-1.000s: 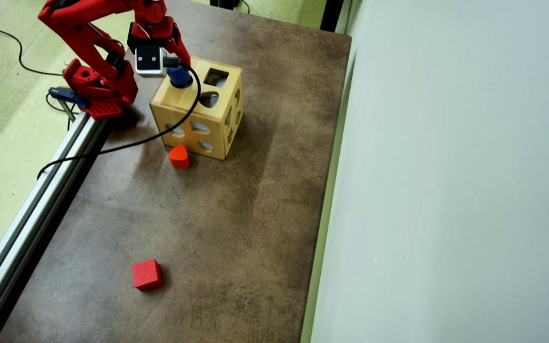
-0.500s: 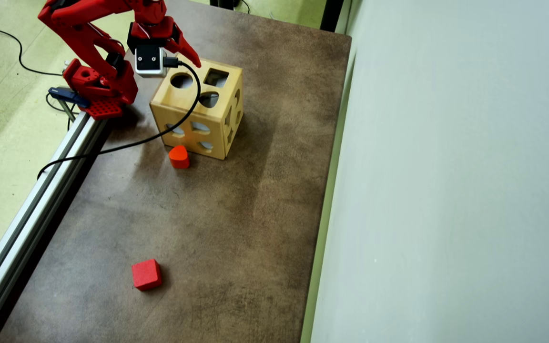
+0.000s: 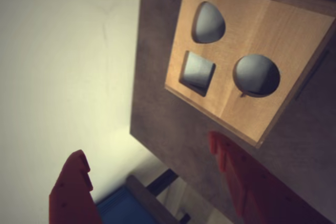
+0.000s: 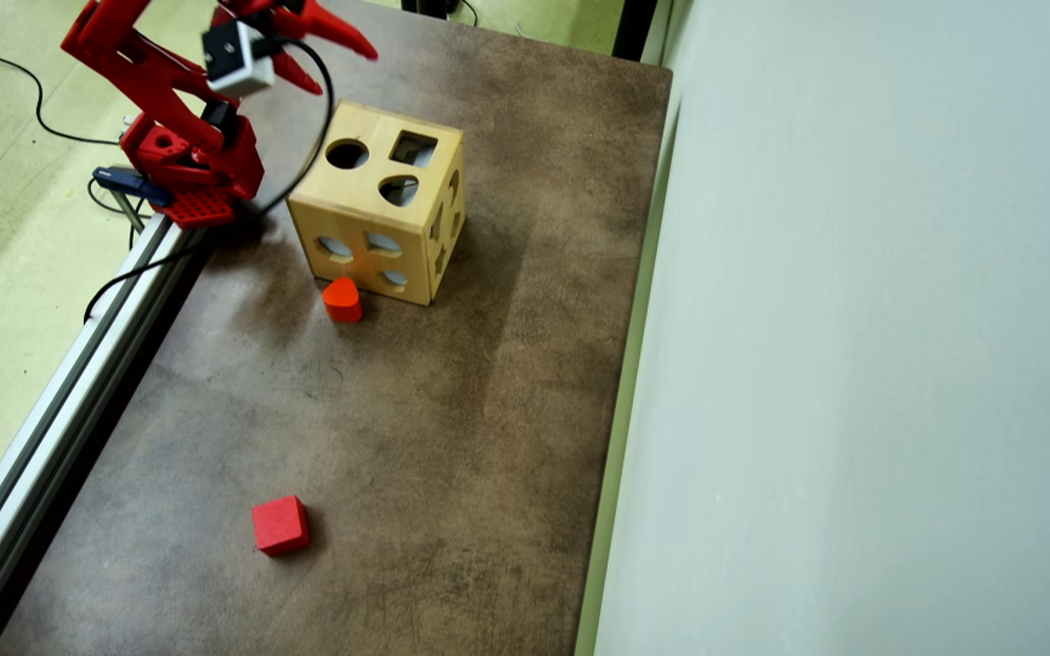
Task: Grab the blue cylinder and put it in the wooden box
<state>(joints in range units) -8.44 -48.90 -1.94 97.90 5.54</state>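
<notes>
The wooden box stands at the table's far left in the overhead view, its top face showing a round, a square and a rounded cut-out. The wrist view looks down on that same top face, and all three holes look pale grey inside. The blue cylinder is out of view in both. My red gripper hangs open above the table's far edge, up and left of the box, nothing between its fingers. In the wrist view the gripper has its fingers spread wide apart.
An orange-red rounded block lies against the box's near side. A red cube sits near the front. The arm's base and an aluminium rail line the left edge; a pale wall bounds the right.
One second ago the gripper held the blue cylinder at the box's round hole. It then opened and the cylinder vanished from view. Now the arm has lifted and pulled back away from the box.
</notes>
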